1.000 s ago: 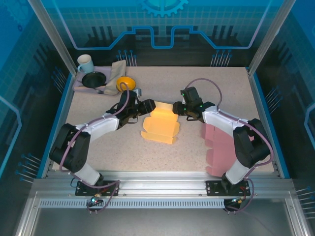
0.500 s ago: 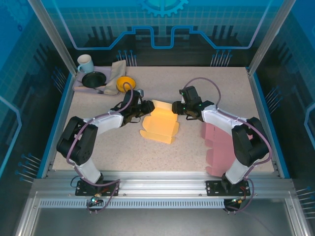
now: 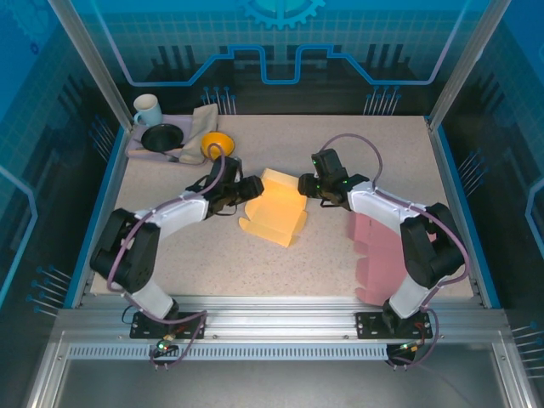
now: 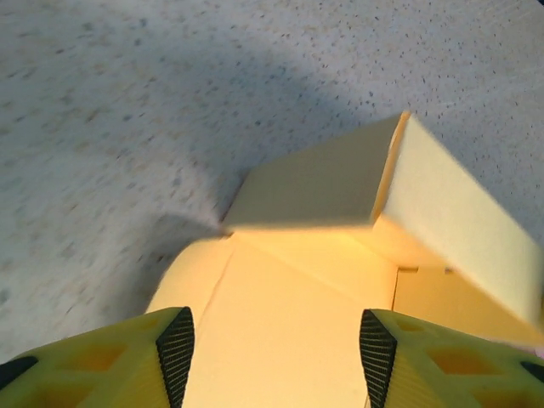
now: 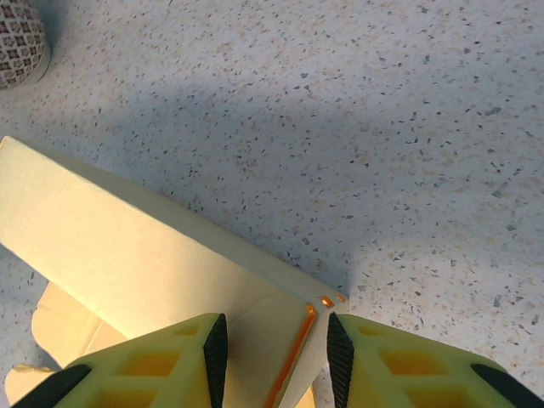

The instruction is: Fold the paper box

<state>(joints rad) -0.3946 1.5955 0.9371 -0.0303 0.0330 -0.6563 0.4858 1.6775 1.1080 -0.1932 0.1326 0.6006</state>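
Observation:
The yellow paper box (image 3: 274,214) lies half-folded in the middle of the table, its back wall raised. My left gripper (image 3: 248,190) is at its left side. In the left wrist view the left gripper (image 4: 276,357) stands open above a flat inner panel (image 4: 289,323), with the raised back wall (image 4: 459,221) ahead. My right gripper (image 3: 303,185) is at the box's back right corner. In the right wrist view the right gripper (image 5: 276,357) is part open around the doubled corner wall (image 5: 293,336) of the paper box (image 5: 127,246).
A tray (image 3: 136,151) at the back left holds a cup (image 3: 147,109), a black bowl (image 3: 161,136) and a cloth (image 3: 201,124), with an orange bowl (image 3: 215,144) beside it. Pink sheets (image 3: 378,255) lie by the right arm. A small patterned round object (image 5: 19,42) sits beyond the box.
The left gripper narrowed, then opened again and shifted slightly along the box's left side. The box's near left part has swung a little to the left. The right gripper stayed part open.

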